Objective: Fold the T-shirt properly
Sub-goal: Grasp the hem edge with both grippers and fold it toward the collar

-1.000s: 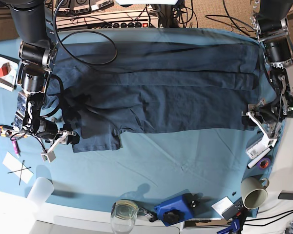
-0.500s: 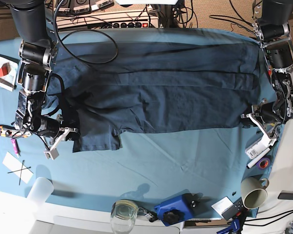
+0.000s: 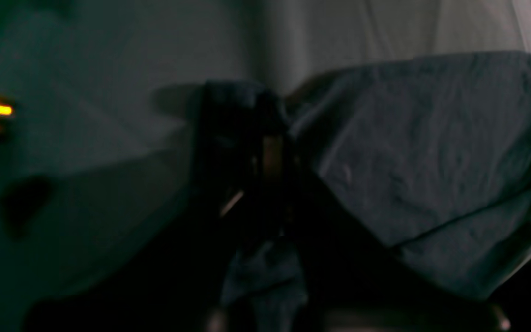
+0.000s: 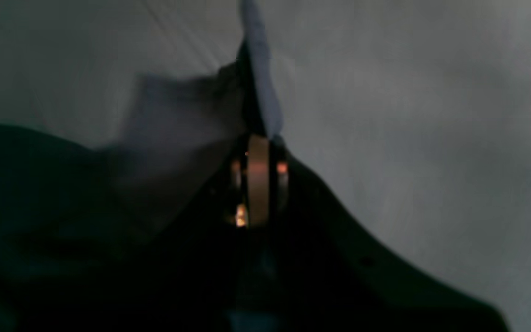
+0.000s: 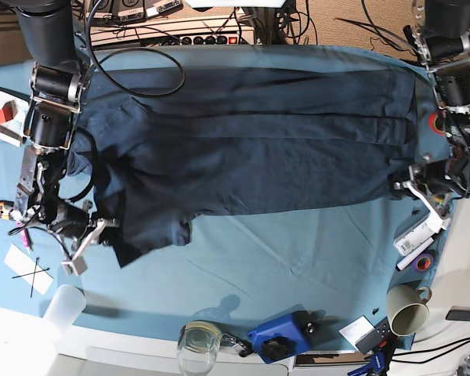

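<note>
The dark navy T-shirt [image 5: 258,149] lies spread across the teal tablecloth [image 5: 298,251], folded lengthwise in bands. My right gripper [image 5: 102,233], at the base view's left, is shut on the shirt's lower left corner. My left gripper [image 5: 402,186], at the base view's right, is shut on the shirt's right edge. The left wrist view is blurred: the left gripper [image 3: 265,133] pinches dark cloth and the T-shirt [image 3: 422,152] spreads to the right. In the right wrist view the right gripper [image 4: 258,138] clamps a thin upright fold of the T-shirt [image 4: 258,83].
A mug [image 5: 407,309], a purple tape roll [image 5: 423,261] and a white device [image 5: 419,233] sit at the right edge. A glass [image 5: 198,341], a blue tool [image 5: 282,335] and a white cup [image 5: 63,305] stand along the front. A power strip and cables [image 5: 211,35] lie behind.
Both grippers have closed on the shirt. The right gripper moved left and up, dragging the corner. The left gripper barely moved, holding the right edge.
</note>
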{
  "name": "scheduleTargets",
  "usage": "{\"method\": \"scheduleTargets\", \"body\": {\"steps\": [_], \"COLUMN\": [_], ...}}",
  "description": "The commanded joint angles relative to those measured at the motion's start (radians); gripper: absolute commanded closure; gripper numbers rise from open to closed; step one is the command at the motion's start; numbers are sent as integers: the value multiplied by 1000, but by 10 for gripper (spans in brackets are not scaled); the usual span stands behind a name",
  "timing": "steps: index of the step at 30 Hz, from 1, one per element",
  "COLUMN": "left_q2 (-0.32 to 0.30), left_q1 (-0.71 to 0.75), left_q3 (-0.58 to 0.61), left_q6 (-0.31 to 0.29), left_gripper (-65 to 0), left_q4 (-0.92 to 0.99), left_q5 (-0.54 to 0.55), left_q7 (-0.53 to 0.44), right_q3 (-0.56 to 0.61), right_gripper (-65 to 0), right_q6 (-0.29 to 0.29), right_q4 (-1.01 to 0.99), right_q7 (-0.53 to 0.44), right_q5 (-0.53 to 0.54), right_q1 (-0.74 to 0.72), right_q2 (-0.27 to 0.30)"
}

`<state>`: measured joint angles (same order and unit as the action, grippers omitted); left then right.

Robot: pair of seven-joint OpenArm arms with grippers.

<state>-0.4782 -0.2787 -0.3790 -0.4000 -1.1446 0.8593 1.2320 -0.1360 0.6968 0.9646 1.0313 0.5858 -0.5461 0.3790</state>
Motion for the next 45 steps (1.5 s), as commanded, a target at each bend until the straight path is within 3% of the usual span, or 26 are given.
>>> {"method": "scheduleTargets", "body": {"steps": [1,8,17,23,28,34,40,45], "left_q2": [-30,-43,-43,-43,-43,-43,-43,-43], "left_q1": [-24,-23,61,160,233,304,358,388], "left_q3": [-4,-4,-6,-97,-204,-295,-306,-306], "left_q6": [-2,-21,-20,-9,-23,-47,-47,-47], "left_gripper": [0,0,0,0,0,0,0,0], "left_q4": [-26,-95,-260,-370,-414,-415,-415,-445], "left_q5": [33,147,132,85,148,226,257,257], "left_q7": [10,127,140,130,131,160,164,164], "right_q3": [-3,-14,-185,-263,-298,-298,-318,-414], "right_gripper": [0,0,0,0,0,0,0,0], "right_q6": [1,1,1,1,1,1,1,1], "right_q4": [29,105,426,515,563,664,770,840], "right_q7": [0,97,201,201,235,245,245,245], "right_q5": [25,125,227,245,311,319,319,330], "right_q1": [-30,-7,195,299,367,465,571,655], "right_q2": [18,20,20,20,17,17,14,-3]}}
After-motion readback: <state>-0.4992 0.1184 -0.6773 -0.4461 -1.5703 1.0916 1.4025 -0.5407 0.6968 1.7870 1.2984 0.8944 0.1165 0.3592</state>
